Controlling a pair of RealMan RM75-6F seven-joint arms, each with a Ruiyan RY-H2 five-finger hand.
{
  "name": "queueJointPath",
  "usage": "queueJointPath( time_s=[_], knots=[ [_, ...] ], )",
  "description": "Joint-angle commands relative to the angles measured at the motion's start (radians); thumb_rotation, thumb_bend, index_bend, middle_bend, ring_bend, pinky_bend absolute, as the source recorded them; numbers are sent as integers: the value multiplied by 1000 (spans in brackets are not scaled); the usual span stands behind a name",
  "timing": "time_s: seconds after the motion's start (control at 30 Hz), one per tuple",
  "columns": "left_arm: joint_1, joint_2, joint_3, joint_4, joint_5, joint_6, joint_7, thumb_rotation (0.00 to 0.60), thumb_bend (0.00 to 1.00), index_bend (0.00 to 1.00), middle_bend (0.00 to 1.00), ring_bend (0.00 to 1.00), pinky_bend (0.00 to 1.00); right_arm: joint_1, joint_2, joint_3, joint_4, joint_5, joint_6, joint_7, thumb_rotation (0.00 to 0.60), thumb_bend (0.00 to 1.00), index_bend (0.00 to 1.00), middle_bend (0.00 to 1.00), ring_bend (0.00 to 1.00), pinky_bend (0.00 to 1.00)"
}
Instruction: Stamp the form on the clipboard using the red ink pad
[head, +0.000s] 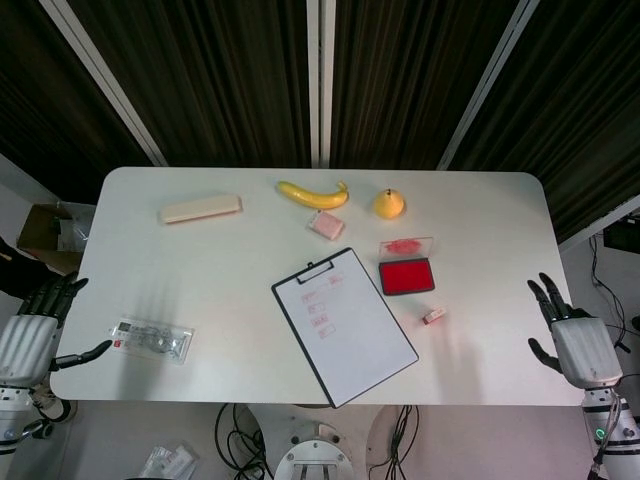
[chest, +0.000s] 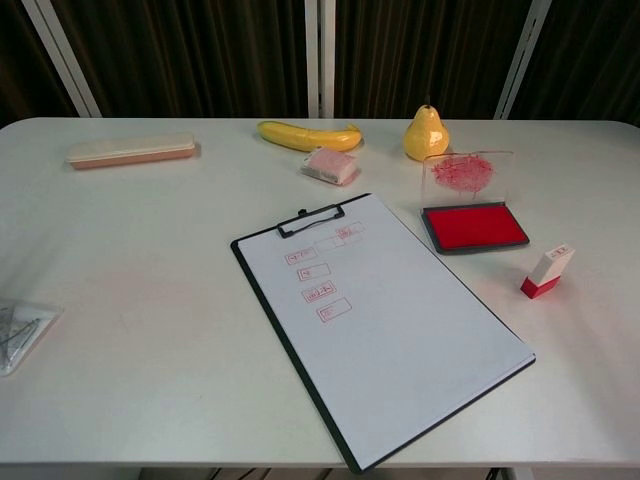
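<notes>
A black clipboard (head: 344, 326) (chest: 380, 320) with a white form lies at the table's front middle; the form bears several red marks near its top left. The open red ink pad (head: 406, 276) (chest: 474, 227) sits just right of it, its clear lid (chest: 459, 171) standing up behind. A small white and red stamp (head: 433, 316) (chest: 547, 273) stands in front of the pad. My right hand (head: 570, 336) hovers open over the table's right front corner, well right of the stamp. My left hand (head: 35, 330) hangs open off the table's left edge. Neither hand shows in the chest view.
Along the back of the white table (head: 200, 270) lie a beige case (head: 200, 209), a banana (head: 312, 194), a yellow pear (head: 389, 204) and a small pink packet (head: 325, 225). A clear bag (head: 151, 339) of small items lies at the front left, close to my left hand.
</notes>
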Motion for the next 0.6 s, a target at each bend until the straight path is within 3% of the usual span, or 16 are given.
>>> queueJointPath(
  time_s=[0.03, 0.2, 0.37, 0.6],
  knots=[
    [-4, -3, 2, -2, 2, -7, 0, 115, 56, 108, 82, 87, 174, 84, 6, -1, 3, -41, -107, -70, 600, 161, 0, 49, 644, 868],
    [-16, -6, 4, -8, 7, -24, 15, 149, 56, 108, 82, 87, 175, 188, -55, 2, 99, -35, -260, -70, 600, 158, 0, 82, 646, 868],
    [-26, -8, 4, -15, 5, -39, 25, 154, 59, 108, 82, 87, 175, 253, -136, -1, 182, -36, -334, -39, 600, 159, 10, 122, 649, 868],
    [-32, -11, 5, -15, -3, -53, 32, 166, 59, 108, 82, 87, 175, 307, -217, -4, 245, -29, -377, -6, 600, 164, 116, 175, 649, 868]
  ],
)
